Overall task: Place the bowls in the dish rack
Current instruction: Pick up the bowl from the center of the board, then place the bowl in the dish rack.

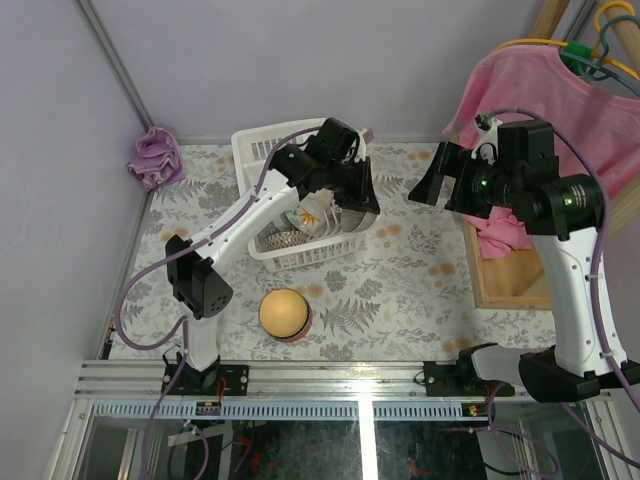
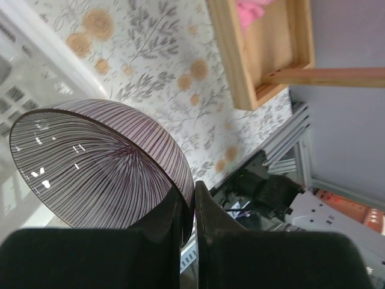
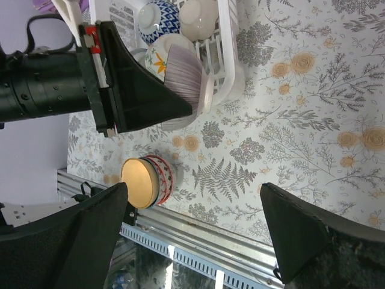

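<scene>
Grips the striped bowl (image 2: 90,156) by its rim in the left tool (image 2: 194,205), tipped on edge just above the dish rack (image 1: 250,150), at its near right corner; probably needs only lowering. Holds the right tool (image 3: 192,232) spread, empty.

Purple cloth (image 1: 155,158) far-left corner — pink garment (image 1: 560,100) hanging over wooden crate (image 1: 510,275).

Showing no readable text, label, brand name, number or sign in any of the three views.
</scene>
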You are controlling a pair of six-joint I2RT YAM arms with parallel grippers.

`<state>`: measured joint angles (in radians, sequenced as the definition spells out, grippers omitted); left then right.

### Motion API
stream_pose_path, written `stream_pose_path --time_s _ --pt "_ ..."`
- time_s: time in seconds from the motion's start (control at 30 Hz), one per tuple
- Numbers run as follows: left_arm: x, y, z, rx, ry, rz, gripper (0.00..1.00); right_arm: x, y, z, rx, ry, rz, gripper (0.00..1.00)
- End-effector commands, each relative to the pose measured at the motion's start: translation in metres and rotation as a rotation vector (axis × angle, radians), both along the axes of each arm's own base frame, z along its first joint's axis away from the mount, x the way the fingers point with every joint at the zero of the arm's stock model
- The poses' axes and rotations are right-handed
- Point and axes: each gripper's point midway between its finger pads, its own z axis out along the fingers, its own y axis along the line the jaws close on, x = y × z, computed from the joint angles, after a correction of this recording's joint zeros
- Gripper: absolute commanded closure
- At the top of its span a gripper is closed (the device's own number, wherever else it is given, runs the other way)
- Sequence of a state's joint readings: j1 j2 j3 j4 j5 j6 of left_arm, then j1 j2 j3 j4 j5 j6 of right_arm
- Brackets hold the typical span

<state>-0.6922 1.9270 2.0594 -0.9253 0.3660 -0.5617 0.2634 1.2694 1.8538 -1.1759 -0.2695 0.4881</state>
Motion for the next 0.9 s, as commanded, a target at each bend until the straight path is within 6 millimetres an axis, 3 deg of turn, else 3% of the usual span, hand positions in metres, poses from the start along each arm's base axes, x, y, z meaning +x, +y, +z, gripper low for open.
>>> stream_pose_path --time_s 0.0,0.17,0.3,0.33,0.47,0.67,0.87 --pt "0.039 -0.024 0.045 -0.265 -0.082 0.004 1.0 0.01 0.0 -0.001 -0.011 0.011 0.006 0.01" --pt "0.082 -0.018 0.042 -0.33 -0.143 0.109 1.0 0.006 0.001 -0.007 -0.016 0.048 0.022 0.01" --pt "0.112 0.017 0.035 -0.47 -0.16 0.24 1.0 0.002 -0.001 -0.017 -0.044 0.094 0.036 0.01" --pt "0.116 0.025 0.022 -0.503 -0.135 0.272 1.0 0.002 -0.001 -0.019 -0.045 0.104 0.04 0.01" --pt "0.128 0.033 0.025 -0.637 -0.156 0.307 1.0 0.001 0.004 -0.032 -0.034 0.153 0.059 0.01" --pt "0.133 0.031 0.036 -0.766 -0.188 0.286 1.0 0.007 0.011 -0.051 -0.025 0.228 0.075 0.01" --pt "0.106 0.043 0.021 -0.851 -0.106 0.233 1.0 0.025 0.009 -0.056 -0.043 0.239 0.025 0.01"
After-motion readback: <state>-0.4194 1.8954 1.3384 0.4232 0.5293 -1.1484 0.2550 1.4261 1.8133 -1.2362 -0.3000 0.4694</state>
